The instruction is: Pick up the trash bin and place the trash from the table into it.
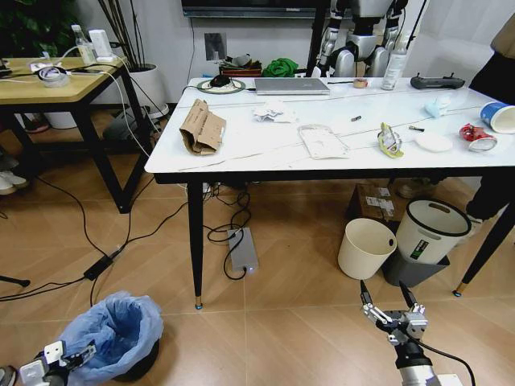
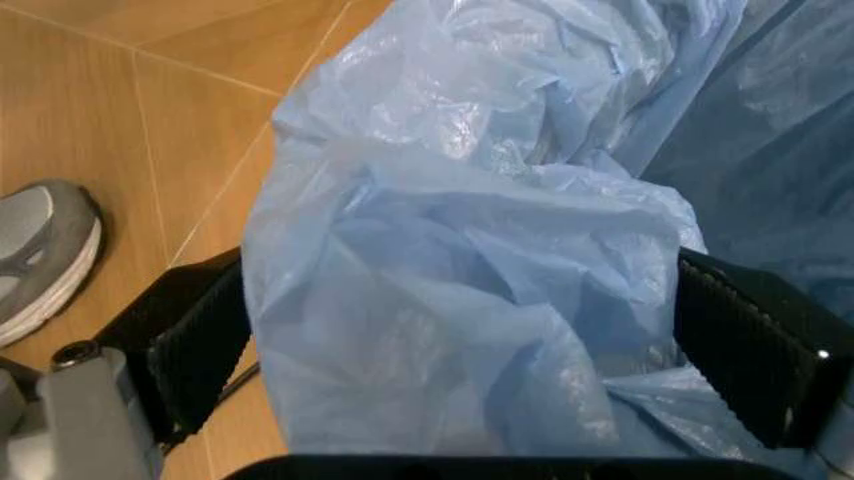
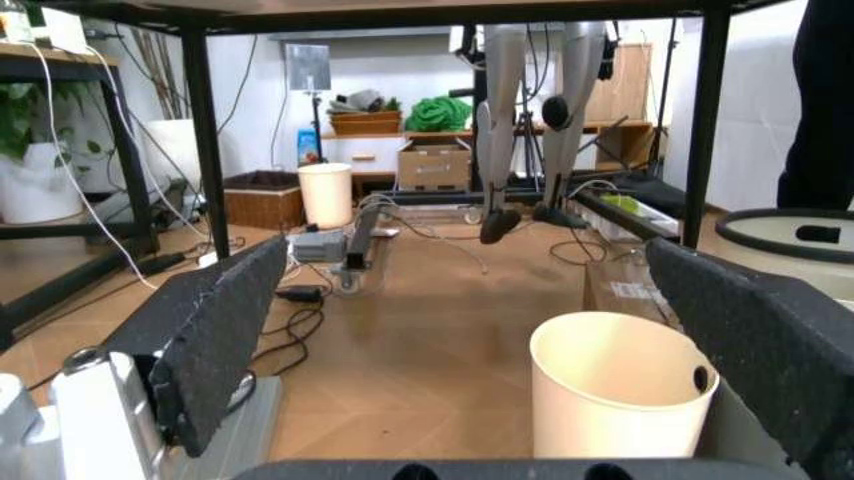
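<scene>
While left gripper [image 1: 76,354] jaws straddle trash bin [image 1: 113,334], right gripper [image 1: 388,301] jaws apart beside cream bin [image 1: 366,248].

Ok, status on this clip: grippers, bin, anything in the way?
Left gripper low at floor, fingers open astride trash bin's blue bag. Right gripper open, empty, low near cream bin. Trash on table untouched. Nothing in the way.
</scene>
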Robot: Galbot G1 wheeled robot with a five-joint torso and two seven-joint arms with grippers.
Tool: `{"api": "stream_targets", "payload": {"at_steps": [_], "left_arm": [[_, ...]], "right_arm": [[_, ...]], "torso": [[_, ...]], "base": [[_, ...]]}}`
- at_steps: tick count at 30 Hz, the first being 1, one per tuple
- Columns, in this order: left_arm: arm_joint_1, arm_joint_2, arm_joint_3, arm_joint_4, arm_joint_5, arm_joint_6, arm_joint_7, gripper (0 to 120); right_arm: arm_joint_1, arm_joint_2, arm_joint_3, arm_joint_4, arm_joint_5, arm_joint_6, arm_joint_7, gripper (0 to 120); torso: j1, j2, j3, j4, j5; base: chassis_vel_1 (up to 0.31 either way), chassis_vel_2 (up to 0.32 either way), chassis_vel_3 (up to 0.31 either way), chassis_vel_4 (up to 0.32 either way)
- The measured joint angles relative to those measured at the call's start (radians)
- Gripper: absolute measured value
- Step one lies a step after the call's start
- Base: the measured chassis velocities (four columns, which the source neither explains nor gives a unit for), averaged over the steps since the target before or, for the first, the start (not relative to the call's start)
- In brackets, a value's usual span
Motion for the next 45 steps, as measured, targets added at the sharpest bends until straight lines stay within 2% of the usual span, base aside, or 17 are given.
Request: {"api": "stream_targets", "payload": {"at_steps": [13,26,34,37,39,44,45], "left_arm": [[-0.021,-0.016,0.005,0.042,0.003,-0.015,0.004,100],[-0.020,-0.021,0.004,0.043,0.005,-0.016,0.004,99],[-0.024,-0.022,0.004,0.050,0.006,-0.014,0.005,76],[-0.024,-0.022,0.004,0.051,0.006,-0.014,0.007,60],[-0.024,-0.022,0.003,0.051,0.005,-0.013,0.007,57],[-0.024,-0.021,0.003,0.051,0.004,-0.012,0.007,36],[-0.024,-0.021,0.003,0.051,0.004,-0.012,0.007,36]], "right_arm": [[-0.001,-0.003,0.001,0.003,0.000,0.000,0.000,100],[-0.001,-0.003,-0.001,0.007,0.002,0.000,0.001,100],[-0.001,-0.005,0.002,0.008,0.004,-0.001,0.002,100],[-0.001,-0.005,0.003,0.008,0.005,-0.001,0.002,100],[-0.001,-0.005,0.003,0.009,0.005,-0.002,0.002,100],[-0.001,-0.007,0.005,0.011,0.005,-0.003,0.002,100],[-0.001,-0.007,0.005,0.011,0.005,-0.003,0.002,100]], "torso": [[0.000,0.000,0.000,0.0000,-0.0002],[0.000,0.000,0.000,0.0000,0.0000],[0.000,0.000,0.000,0.0000,-0.0001],[0.000,0.000,0.000,0.0000,0.0000],[0.000,0.000,0.000,0.0000,-0.0001],[0.000,0.000,0.000,0.0000,0.0000],[0.000,0.000,0.000,0.0000,0.0000]], "base": [[0.000,0.000,0.000,0.000],[0.000,0.000,0.000,0.000],[0.000,0.000,0.000,0.000],[0.000,0.000,0.000,0.000],[0.000,0.000,0.000,0.000],[0.000,0.000,0.000,0.000],[0.000,0.000,0.000,0.000]]}}
